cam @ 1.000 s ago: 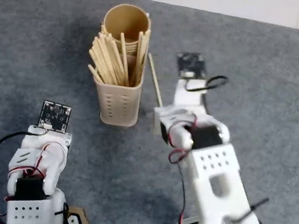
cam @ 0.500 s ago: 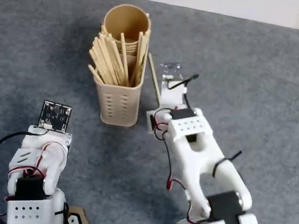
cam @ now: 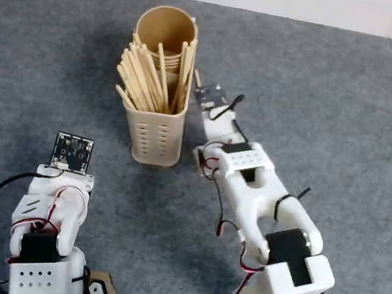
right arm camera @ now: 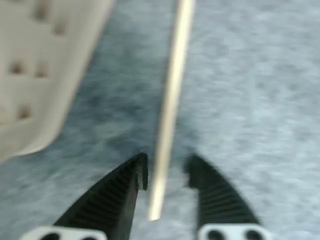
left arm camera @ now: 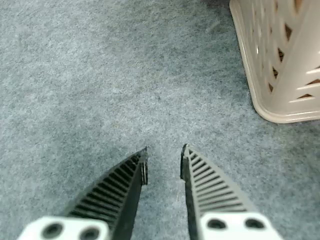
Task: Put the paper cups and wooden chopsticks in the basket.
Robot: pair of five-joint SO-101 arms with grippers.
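Wooden chopsticks [cam: 148, 74] stand as a bundle inside the beige basket [cam: 155, 137], in the upper middle of the high view. A paper cup [cam: 165, 29] sits at the far end of the same basket, and I cannot tell if more cups are stacked in it. One loose chopstick [right arm camera: 172, 95] lies on the grey carpet [cam: 348, 103] just beside the right side of the basket. In the high view the right arm [cam: 249, 184] covers almost all of it, and only its far tip shows past the wrist. In the right wrist view its far end is cut off by the frame edge.

The right gripper [right arm camera: 166, 172] is open by a narrow gap, and the near end of the loose chopstick lies between its fingers. I cannot tell if they touch it. The left gripper [left arm camera: 163, 157] is also narrowly open and holds nothing. It hangs over bare carpet near a corner of the basket.

One second ago the loose chopstick showed at nearly full length. Since then the right arm has swung left and come down over it. The left arm [cam: 52, 207], at the lower left, and the basket have kept their places.
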